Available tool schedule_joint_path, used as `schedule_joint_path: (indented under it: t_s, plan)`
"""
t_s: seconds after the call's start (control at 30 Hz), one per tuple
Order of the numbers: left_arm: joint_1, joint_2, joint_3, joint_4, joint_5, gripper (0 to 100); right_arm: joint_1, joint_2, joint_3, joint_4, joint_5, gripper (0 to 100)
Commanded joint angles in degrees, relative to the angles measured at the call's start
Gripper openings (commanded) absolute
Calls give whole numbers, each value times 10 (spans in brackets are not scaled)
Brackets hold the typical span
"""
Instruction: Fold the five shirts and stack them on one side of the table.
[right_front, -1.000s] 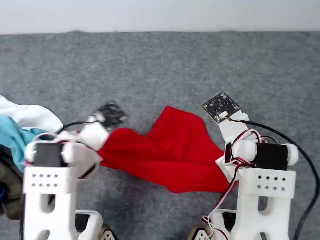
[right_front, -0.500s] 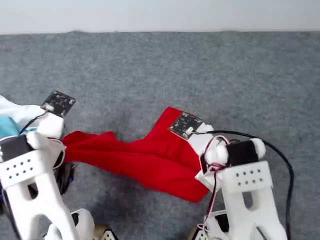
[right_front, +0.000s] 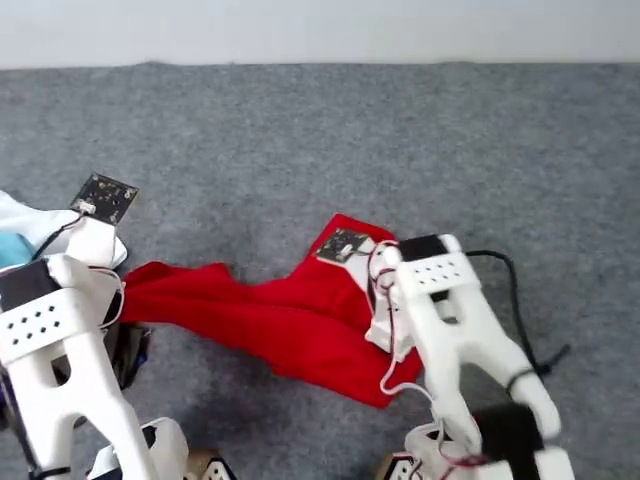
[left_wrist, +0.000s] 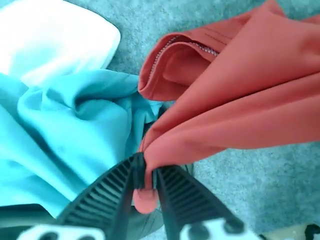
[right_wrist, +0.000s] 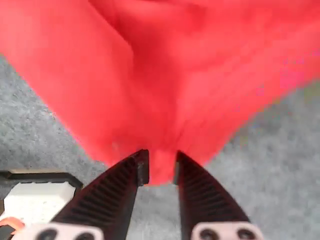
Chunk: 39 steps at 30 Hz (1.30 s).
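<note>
Red shirt (right_front: 270, 315) spans between arms | left gripper (left_wrist: 146, 169) clamped on one edge | right gripper (right_wrist: 160, 161) closing on another | risk: thin pinch slips free under tension, or snags teal shirt (left_wrist: 65, 130)

red shirt (right_front: 260, 315): part hidden under right arm (right_front: 440, 310) | teal shirt (left_wrist: 65, 130): cut off at edge

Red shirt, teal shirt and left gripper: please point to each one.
red shirt (right_front: 285, 318), high view, middle of the cloth
teal shirt (left_wrist: 65, 130), left wrist view, crumpled middle
left gripper (left_wrist: 146, 171), left wrist view, between the fingertips
</note>
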Motion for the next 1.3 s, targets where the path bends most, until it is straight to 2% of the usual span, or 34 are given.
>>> schedule_joint_path:
  t_s: [0.0, 0.3, 0.47, 0.67, 0.87, 0.97, 1.13, 1.27]
  plan:
    - [-4, 0, -41, 10, 7, 13, -18, 40, -20, -36, -2, 47]
    - [-4, 0, -95, 40, 7, 13, 3, 179, -178, -165, -1, 43]
    - [-4, 0, -96, 40, 7, 13, 21, 290, -342, -176, -4, 40]
    - [-4, 0, -96, 39, 7, 13, 23, 398, -497, -91, -4, 40]
    - [-3, 0, -96, 36, 7, 13, 25, 400, -599, 45, -38, 43]
    - [-2, 0, -96, 35, 7, 13, 31, 398, -637, 47, -49, 43]
    - [-2, 0, -96, 34, 7, 13, 30, 418, -657, -31, -49, 43]
    - [-3, 0, -96, 34, 7, 13, 22, 416, -657, 19, -49, 43]
